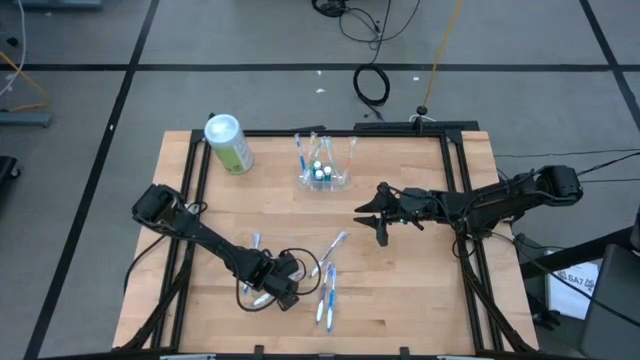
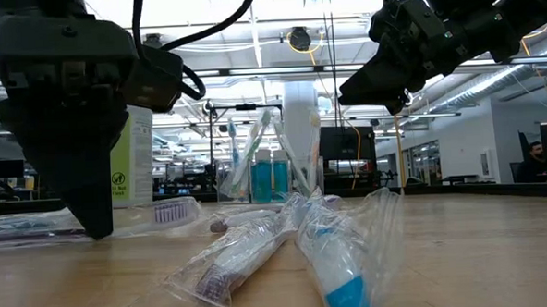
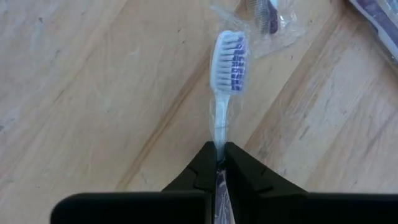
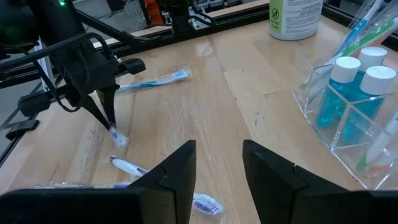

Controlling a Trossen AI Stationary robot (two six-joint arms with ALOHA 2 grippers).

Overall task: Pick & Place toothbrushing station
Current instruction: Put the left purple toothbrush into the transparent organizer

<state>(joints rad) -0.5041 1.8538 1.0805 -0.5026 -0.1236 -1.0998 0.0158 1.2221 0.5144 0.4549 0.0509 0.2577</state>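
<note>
My left pincer (image 1: pixel 262 297) is down on the table near the front edge, a bit left of the middle. Its two fingers (image 3: pixel 200 169) are pinched tight on the thin neck of a wrapped brush (image 3: pixel 228 68). I hold it by the neck because that part is narrow and fits between my fingers. The bristle end sticks out past my fingers and lies flat on the wood, so I think the brush is not lifted yet.

More wrapped brushes (image 1: pixel 327 285) lie loose on the table just beside my left pincer, toward the front edge. They are flat, so I have to come straight down on each one.

The station (image 1: pixel 326 172) stands near the back edge, about the middle. It is clear plastic, with blue bottles (image 4: pixel 356 86) and some brushes standing in its slots. It is well apart from my left pincer. A green can (image 1: pixel 228 143) stands near the back left corner.

My right pincer (image 1: pixel 382 222) hangs over the table, right of the middle. Its fingers are apart and hold nothing. It waits out of the way.
</note>
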